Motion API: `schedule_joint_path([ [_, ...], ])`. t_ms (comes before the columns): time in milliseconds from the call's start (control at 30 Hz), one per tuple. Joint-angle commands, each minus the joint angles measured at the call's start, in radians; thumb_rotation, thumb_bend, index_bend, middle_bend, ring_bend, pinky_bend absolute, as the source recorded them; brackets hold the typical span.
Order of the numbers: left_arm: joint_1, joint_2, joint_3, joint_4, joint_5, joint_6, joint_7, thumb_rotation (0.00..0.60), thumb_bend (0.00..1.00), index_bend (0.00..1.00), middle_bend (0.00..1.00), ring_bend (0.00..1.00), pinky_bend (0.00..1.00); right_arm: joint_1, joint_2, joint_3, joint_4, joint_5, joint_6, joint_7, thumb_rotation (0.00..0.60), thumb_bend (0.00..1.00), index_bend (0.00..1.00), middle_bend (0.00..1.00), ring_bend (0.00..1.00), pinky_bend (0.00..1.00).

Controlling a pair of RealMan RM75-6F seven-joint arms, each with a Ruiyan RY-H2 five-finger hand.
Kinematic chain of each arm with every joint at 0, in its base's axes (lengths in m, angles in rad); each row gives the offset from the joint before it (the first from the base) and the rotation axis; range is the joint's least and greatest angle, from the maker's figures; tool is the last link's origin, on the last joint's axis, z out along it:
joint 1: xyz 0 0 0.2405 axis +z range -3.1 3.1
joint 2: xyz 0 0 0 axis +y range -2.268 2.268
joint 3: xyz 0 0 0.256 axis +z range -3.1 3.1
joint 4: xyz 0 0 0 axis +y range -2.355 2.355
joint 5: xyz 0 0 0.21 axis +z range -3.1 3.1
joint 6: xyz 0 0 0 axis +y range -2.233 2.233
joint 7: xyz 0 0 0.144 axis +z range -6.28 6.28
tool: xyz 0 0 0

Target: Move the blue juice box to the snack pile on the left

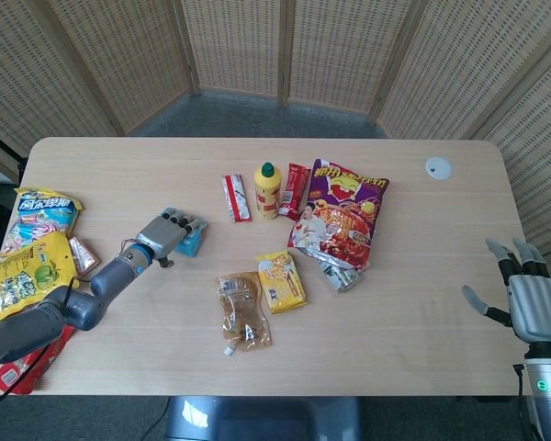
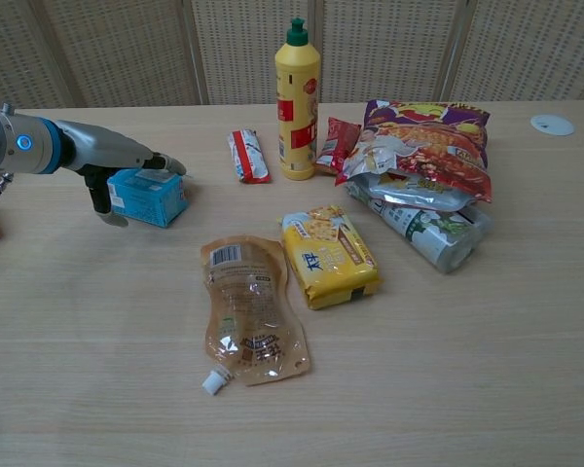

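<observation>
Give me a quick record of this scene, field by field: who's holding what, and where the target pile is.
held item: none
left hand: open, fingers over the blue juice box top
right hand: open, empty, off the table's right edge
snack pile: table's left end, left of the box
middle of table: yellow bottle upright, red-purple chip bag, clear pouch flat

A yellow bottle point(image 1: 267, 188) with a green cap stands upright toward the desk's point(image 1: 422, 303) far edge, between two red wrappers point(image 1: 235, 197). A large purple chip bag point(image 1: 342, 213) lies right of them; a yellow packet point(image 1: 281, 280) and clear pouch point(image 1: 241, 309) lie nearer the front edge.
</observation>
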Motion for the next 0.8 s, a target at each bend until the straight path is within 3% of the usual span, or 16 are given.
schedule_joint_path([
  [33, 0.001, -0.005, 0.01, -0.005, -0.028, 0.029, 0.042, 0.6, 0.35, 0.0, 0.0, 0.0, 0.0, -0.005, 0.004, -0.001, -0.002, -0.003, 0.006, 0.006, 0.042, 0.27, 0.1, 0.23, 0.0, 0.0],
  [133, 0.003, -0.009, 0.018, -0.008, -0.047, 0.058, 0.085, 0.6, 0.4, 0.02, 0.01, 0.0, 0.0, -0.011, 0.006, 0.001, -0.001, -0.005, 0.013, 0.015, 0.042, 0.27, 0.1, 0.23, 0.0, 0.0],
  [200, 0.007, -0.012, 0.02, -0.013, -0.058, 0.077, 0.106, 0.6, 0.42, 0.08, 0.04, 0.02, 0.05, -0.013, 0.008, 0.001, 0.0, -0.007, 0.016, 0.019, 0.041, 0.27, 0.1, 0.23, 0.0, 0.0],
  [367, 0.015, -0.011, 0.03, -0.03, -0.101, 0.107, 0.165, 0.6, 0.47, 0.36, 0.28, 0.28, 0.36, -0.017, 0.009, 0.002, 0.004, -0.012, 0.021, 0.032, 0.042, 0.27, 0.1, 0.23, 0.0, 0.0],
  [467, 0.018, -0.01, 0.04, -0.042, -0.126, 0.113, 0.196, 0.6, 0.47, 0.44, 0.39, 0.41, 0.47, -0.02, 0.009, 0.002, 0.006, -0.015, 0.023, 0.039, 0.042, 0.27, 0.1, 0.23, 0.0, 0.0],
  [600, 0.024, -0.006, 0.043, -0.064, -0.154, 0.129, 0.22, 0.6, 0.47, 0.47, 0.46, 0.49, 0.55, -0.023, 0.009, 0.002, 0.008, -0.019, 0.026, 0.047, 0.039, 0.27, 0.1, 0.23, 0.0, 0.0],
  [800, 0.038, 0.015, 0.015, -0.104, -0.186, 0.17, 0.209, 0.6, 0.49, 0.62, 0.68, 0.69, 0.73, -0.029, 0.009, 0.001, 0.012, -0.023, 0.031, 0.057, 0.041, 0.27, 0.1, 0.23, 0.0, 0.0],
])
